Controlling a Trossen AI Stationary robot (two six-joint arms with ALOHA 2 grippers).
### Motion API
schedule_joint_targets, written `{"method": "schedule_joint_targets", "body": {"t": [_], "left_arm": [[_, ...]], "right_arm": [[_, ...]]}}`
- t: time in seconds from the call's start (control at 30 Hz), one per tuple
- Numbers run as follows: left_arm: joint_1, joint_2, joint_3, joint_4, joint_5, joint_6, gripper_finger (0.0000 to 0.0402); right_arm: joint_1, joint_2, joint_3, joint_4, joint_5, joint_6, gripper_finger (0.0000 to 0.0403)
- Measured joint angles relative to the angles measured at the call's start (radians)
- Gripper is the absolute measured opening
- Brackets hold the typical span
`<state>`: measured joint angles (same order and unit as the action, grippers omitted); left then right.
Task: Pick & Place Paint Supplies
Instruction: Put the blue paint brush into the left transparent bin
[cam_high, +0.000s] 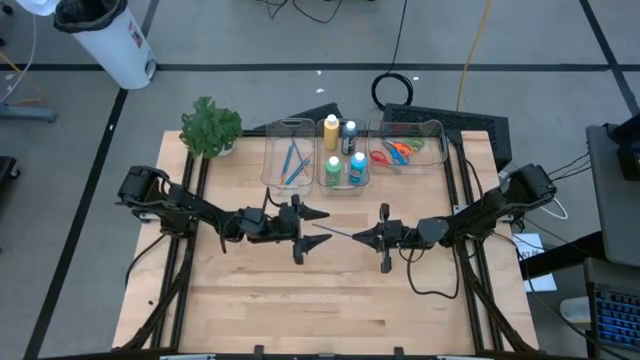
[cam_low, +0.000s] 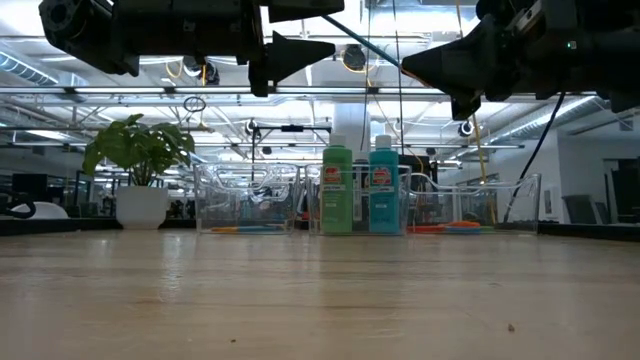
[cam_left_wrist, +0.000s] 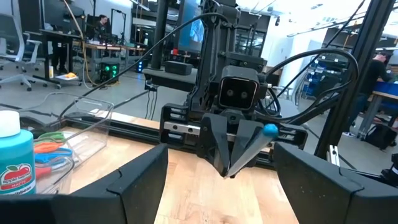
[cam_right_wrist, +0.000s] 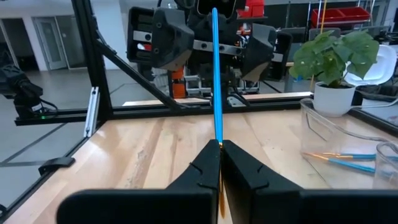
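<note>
**Brush handoff in mid-air looked like the risky bit**

Working left to right across the table: the plant (cam_high: 210, 127) sat at the far left corner, out of the way. The left gripper (cam_high: 312, 222) hung above the middle of the table with its fingers spread wide and nothing in them, pointing at the other arm.

Between the two arms was the paintbrush (cam_right_wrist: 215, 74), a thin blue one. The right gripper (cam_high: 362, 237) was clamped tight on it near the orange tip end, with the long blue handle sticking out toward the left gripper. From the right wrist camera the handle's far end looked like it reached about between the left fingers, but I couldn't tell if it was actually inside them or just lined up.

Behind them sat the clear bins (cam_high: 287, 160): two more brushes in the left one, paint bottles (cam_high: 331, 132) in the middle, scissors (cam_high: 396, 151) on the right.

My guess at what could've gone wrong:

- The grip was way out at one end, so the handle could swing or droop, and the left fingers might've closed on air.
- If the right one had let go before the left had it, the brush would've dropped onto the table and rolled.
- The two grippers were close, so a small overshoot could've knocked them together.
</note>
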<state>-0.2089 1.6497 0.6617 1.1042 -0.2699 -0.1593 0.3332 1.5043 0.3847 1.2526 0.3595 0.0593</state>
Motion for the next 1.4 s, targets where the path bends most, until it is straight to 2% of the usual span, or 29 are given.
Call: {"method": "schedule_joint_targets", "body": {"t": [0.2,0.6,1.0,1.07,1.23,1.4], "left_arm": [[0.0,0.0,0.0,0.0,0.0,0.004,0.0284],[0.0,0.0,0.0,-0.001,0.009,0.025,0.0129],[-0.001,0.0,0.0,-0.017,0.019,0.049,0.0015],[-0.001,0.0,0.0,-0.016,0.034,0.049,0.001],[0.0,0.0,0.0,-0.017,0.05,0.05,0.0031],[0.0,0.0,0.0,-0.016,0.05,0.05,0.0011]], "right_arm": [[0.0,0.0,0.0,-0.015,0.0,0.0,0.0],[0.0,0.0,0.0,-0.015,0.0,0.0,0.0],[0.0,0.0,0.0,-0.031,0.003,0.0,0.0],[0.0,0.0,0.0,-0.032,0.002,0.0,0.0],[0.0,-0.001,0.0,-0.035,-0.001,0.0,0.0004],[0.0,-0.001,0.0,-0.041,0.0,0.003,0.0044]]}}
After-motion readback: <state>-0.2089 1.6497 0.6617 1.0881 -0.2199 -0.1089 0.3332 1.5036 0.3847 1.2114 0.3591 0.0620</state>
